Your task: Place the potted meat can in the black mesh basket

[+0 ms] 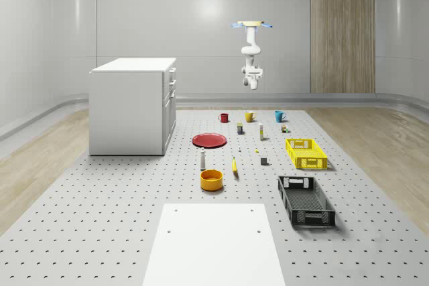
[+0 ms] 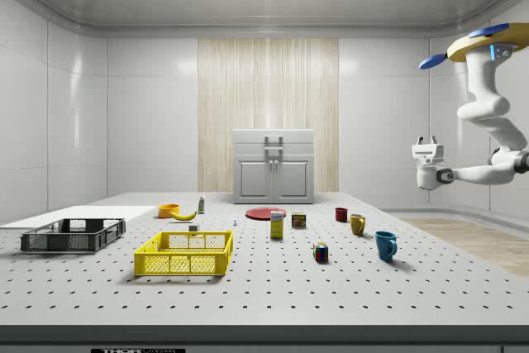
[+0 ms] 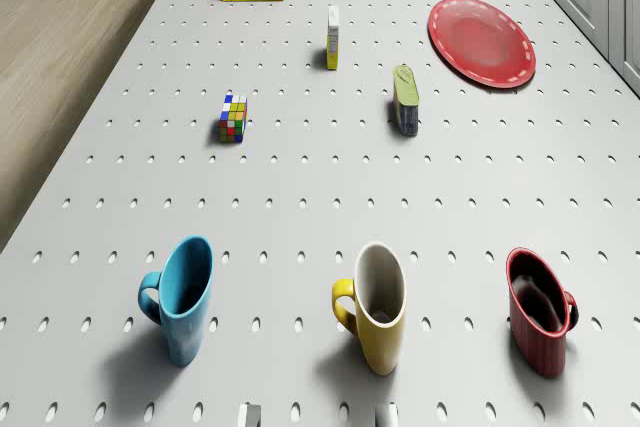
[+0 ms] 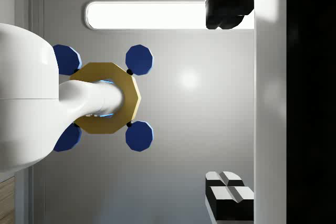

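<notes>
Wrist view is showing the gripper with fingers spread wide, holding nothing — one fingertip partly cut off. Drone is hovering beyond the mugs' row; the potted meat can is lying small — label unreadable — well apart from the black mesh basket.

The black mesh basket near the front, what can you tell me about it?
The black mesh basket is a long, shallow, open-topped rectangular crate with perforated lattice walls and floor, plastic by the look of it. It sits flat on the perforated table, nothing inside it, just nearer than the yellow basket in the whole-scene view. Nothing else touches it.
</notes>
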### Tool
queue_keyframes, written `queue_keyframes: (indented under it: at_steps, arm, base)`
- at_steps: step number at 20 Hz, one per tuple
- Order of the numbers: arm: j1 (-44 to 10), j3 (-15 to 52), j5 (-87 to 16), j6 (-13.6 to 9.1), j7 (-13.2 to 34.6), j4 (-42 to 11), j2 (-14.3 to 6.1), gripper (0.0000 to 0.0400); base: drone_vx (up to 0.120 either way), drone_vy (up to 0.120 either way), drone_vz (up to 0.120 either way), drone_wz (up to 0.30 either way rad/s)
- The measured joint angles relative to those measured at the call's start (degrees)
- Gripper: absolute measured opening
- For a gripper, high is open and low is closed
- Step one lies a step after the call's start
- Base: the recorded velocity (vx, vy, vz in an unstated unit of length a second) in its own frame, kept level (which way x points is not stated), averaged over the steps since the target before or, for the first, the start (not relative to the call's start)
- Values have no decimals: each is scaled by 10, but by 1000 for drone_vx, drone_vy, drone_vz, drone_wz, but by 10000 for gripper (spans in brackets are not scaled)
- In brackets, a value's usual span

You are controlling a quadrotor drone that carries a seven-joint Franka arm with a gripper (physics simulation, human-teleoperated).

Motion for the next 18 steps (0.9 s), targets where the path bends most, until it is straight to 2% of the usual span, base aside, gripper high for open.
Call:
queue_keyframes:
  at_steps: [3,9,13,18]
  arm:
    - [-1,0,0,-31,-1,36,4,400]
    - [-2,1,1,-77,-1,108,27,400]
    - [-3,2,1,-96,-1,142,40,400]
    - [-3,2,1,-107,-2,162,47,400]
  base:
    - [13,-93,0,0]
    - [120,-120,0,0]
    - [120,-120,0,0]
    - [120,-120,0,0]
